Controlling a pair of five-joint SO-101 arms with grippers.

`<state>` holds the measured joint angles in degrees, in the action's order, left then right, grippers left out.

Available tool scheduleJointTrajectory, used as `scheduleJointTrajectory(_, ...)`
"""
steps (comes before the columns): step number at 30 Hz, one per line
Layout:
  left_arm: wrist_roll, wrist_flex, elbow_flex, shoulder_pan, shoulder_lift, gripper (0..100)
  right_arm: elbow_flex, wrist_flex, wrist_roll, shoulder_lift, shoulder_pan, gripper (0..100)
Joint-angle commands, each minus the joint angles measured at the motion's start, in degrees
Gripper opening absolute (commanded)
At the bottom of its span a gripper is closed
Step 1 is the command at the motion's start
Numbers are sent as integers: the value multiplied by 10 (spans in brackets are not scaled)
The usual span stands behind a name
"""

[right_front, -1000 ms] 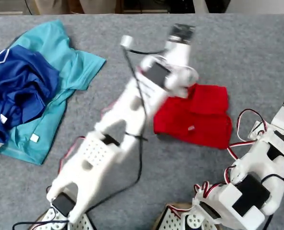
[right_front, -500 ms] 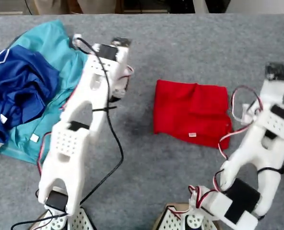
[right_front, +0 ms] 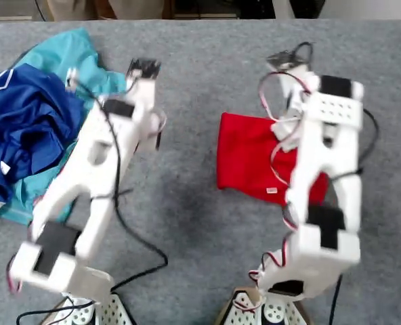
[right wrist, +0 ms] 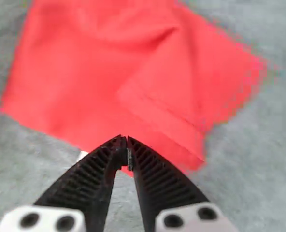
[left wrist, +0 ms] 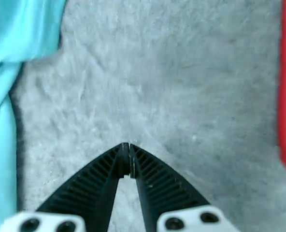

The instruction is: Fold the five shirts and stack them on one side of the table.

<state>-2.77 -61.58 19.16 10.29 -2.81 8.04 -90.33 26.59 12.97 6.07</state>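
Already folded, the red shirt [right_front: 244,159] was laid flat on the desk [right_front: 207,68], seemingly to start the stack. Both arms' jaws were held closed and empty, the right over it, the left beside the heaped teal shirt [right_front: 78,47] and blue shirt [right_front: 24,115].

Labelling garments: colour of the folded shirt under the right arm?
Red; the folded shirt shows best in the right wrist view.

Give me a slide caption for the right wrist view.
Right gripper, shut and empty, above the folded red shirt on the grey table.
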Motion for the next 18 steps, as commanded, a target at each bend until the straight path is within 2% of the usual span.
scheduleJointTrajectory(1, -4, 209, 245, -27, -93, 19, 72, -40, 2, 62, -31, 2)
scheduleJointTrajectory(3, -4, 295, 320, -37, -100, 19, 87, -52, 2, 93, -43, 2)
scheduleJointTrajectory(5, -2, 338, 351, -41, -108, 19, 91, -52, 2, 111, -52, 2)
scheduleJointTrajectory(9, -1, 324, 345, -44, -116, 19, 90, -36, 2, 139, -50, 2)
scheduleJointTrajectory(18, 0, 315, 345, -47, -116, 19, 123, 91, 2, 216, 60, 2)
